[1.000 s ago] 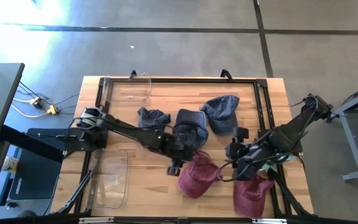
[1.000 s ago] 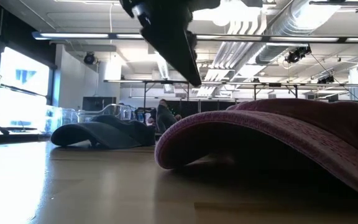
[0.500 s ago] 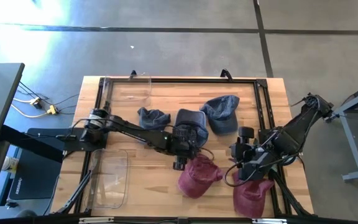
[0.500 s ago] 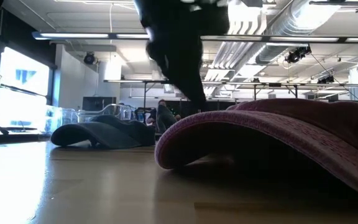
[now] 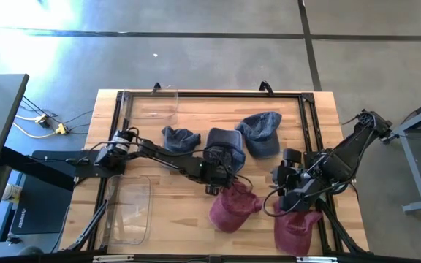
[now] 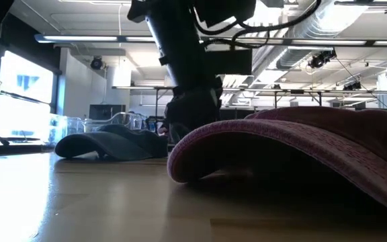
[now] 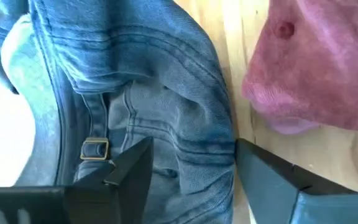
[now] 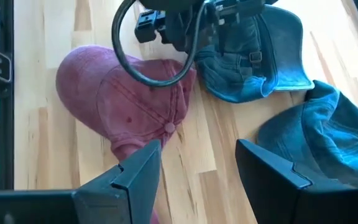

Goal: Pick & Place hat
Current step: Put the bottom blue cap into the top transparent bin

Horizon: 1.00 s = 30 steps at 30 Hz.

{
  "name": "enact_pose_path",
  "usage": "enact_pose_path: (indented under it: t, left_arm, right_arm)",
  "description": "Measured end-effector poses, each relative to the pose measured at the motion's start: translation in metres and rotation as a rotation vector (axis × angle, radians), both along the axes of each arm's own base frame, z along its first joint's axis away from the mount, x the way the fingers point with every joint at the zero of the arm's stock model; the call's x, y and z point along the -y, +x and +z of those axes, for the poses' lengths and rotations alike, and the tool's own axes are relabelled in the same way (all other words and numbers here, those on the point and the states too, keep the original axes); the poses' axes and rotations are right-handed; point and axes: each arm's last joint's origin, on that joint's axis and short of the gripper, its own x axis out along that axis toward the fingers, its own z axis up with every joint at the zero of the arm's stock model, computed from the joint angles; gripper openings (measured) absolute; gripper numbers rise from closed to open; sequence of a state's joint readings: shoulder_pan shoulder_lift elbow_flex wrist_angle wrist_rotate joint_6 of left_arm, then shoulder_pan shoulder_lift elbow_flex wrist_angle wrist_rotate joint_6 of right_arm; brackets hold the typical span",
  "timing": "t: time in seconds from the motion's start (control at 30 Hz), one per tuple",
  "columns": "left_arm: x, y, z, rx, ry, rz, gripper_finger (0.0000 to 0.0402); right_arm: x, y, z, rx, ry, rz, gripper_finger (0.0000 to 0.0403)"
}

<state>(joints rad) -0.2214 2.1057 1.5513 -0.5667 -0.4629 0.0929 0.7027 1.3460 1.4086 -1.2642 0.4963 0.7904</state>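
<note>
Denim hat under left gripper

Denim hat (image 5: 222, 145) lying mid-table, just behind maroon hat (image 5: 232, 206). Left gripper (image 5: 215, 173) lowered onto its near edge, fingers apart astride folded fabric, not clamped. Right gripper (image 5: 286, 191) beside maroon hat, fingers apart, empty.

Dark arms, looping black cable (image 8: 143, 59)

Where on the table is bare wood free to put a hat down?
Bare wood lies between the clear bin and the nearest red hat, and along the far edge beside the clear box. The middle is crowded: three blue hats, both red hats, and the left hand.
</note>
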Motion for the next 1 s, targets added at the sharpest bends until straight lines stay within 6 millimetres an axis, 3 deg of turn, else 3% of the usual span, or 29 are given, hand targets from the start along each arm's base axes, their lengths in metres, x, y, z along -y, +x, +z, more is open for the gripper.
enact_pose_path:
  t: [0.13, 0.33, 0.4, 0.67, 1.0]
  left_arm:
    - [-0.001, 0.003, -0.009, -0.003, 0.002, 0.006, 0.0157]
    - [-0.009, 0.005, -0.006, -0.001, -0.098, 0.054, 0.0029]
    - [-0.015, 0.006, 0.002, 0.001, -0.148, 0.076, 0.0012]
    - [-0.066, 0.005, 0.082, 0.050, -0.425, 0.176, 0.0005]
    - [-0.150, -0.036, 0.210, 0.228, -0.549, 0.315, 0.0003]
  right_arm:
    - [0.000, 0.000, 0.000, 0.012, 0.008, -0.024, 0.0204]
    - [0.000, 0.001, 0.000, 0.029, 0.025, -0.066, 0.0204]
    - [0.000, 0.001, 0.001, 0.036, 0.022, -0.073, 0.0204]
    - [0.001, 0.001, 0.001, 0.058, -0.005, -0.083, 0.0204]
    - [0.003, 0.002, 0.002, 0.098, -0.101, -0.062, 0.0204]
